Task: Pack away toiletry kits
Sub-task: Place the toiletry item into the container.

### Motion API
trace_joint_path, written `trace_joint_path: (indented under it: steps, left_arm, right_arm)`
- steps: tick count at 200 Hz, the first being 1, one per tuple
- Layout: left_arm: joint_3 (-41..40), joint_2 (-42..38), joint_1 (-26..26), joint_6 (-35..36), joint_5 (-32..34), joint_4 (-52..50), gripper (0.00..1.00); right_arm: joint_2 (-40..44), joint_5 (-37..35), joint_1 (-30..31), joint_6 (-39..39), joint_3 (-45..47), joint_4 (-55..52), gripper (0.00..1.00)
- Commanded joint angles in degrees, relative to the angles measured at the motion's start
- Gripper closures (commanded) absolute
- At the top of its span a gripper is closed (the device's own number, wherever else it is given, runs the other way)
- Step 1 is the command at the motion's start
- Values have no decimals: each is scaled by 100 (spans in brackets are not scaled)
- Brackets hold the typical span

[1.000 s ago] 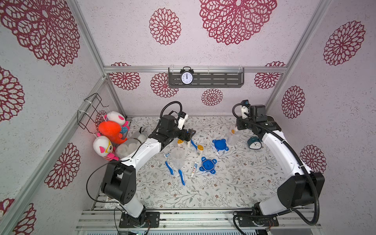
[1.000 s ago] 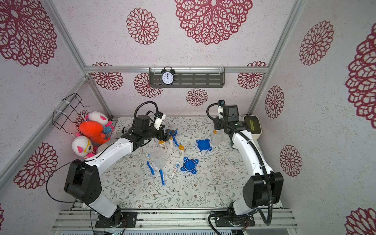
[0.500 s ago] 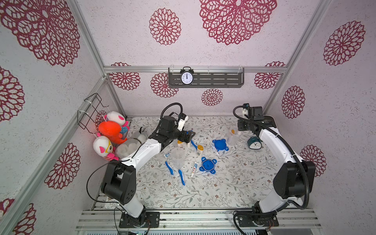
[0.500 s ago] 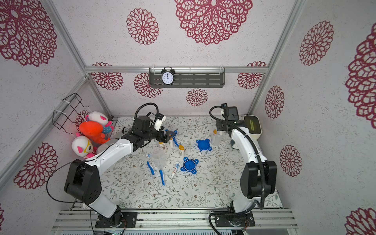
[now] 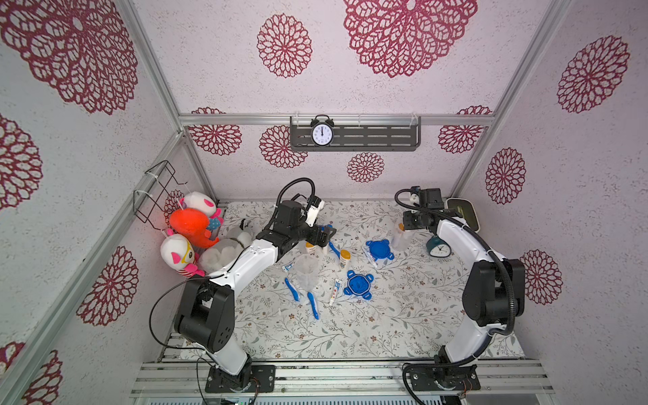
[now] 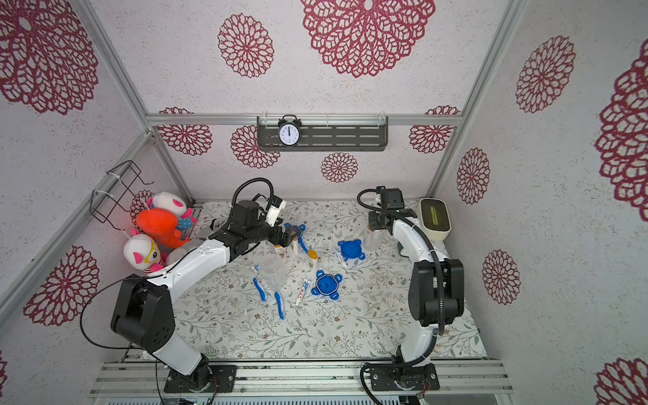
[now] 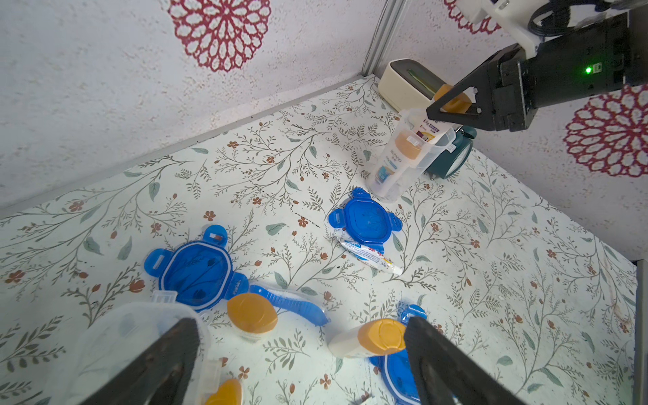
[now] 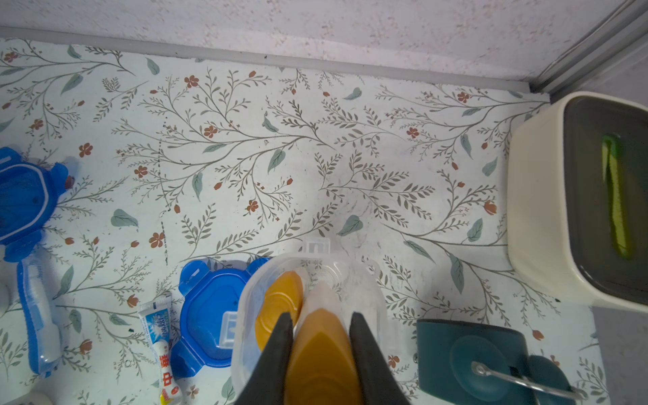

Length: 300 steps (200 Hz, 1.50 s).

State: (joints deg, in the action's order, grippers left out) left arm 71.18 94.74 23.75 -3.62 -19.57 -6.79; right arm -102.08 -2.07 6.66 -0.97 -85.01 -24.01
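The right end effector [image 8: 321,317] clamps an orange-capped bottle [image 8: 321,354] in a clear jar [image 8: 371,280] beside a second bottle [image 8: 280,301].

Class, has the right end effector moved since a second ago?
Yes: the right end effector moved down, lowering the bottle into the clear jar.

Bright even light, v. soft shadows.

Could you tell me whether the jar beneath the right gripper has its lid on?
No, the jar stands open, the right gripper holding a bottle in its mouth and a blue lid lying beside it.
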Motion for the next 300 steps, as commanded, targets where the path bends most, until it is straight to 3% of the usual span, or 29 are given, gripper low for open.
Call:
trace_joint_path:
  steps: [1,77,166,215,244,300]
  left_arm:
    - [-112,-120,-8,159,73,0,4]
    - [-255,-191,-9,212,125,68,4]
    - [-471,-315,-27,221,198,195,3]
    - [-507,-323,-27,212,226,222,3]
    - [-570,-359,-36,221,246,282,3]
    - [-587,-384,-80,247,229,291,3]
  right_arm:
    - [48,230,-85,-100,41,299,80]
    - [-83,1718,-533,-1310,211,73,81]
    - [-508,1976,-549,-3168,-229,-906,83]
    - [-589,1999,-604,-3324,-382,-923,83]
    - [-587,2102,-620,-3174,-405,-755,77]
    - [-629,2296,-630,-2936,-490,-677,54]
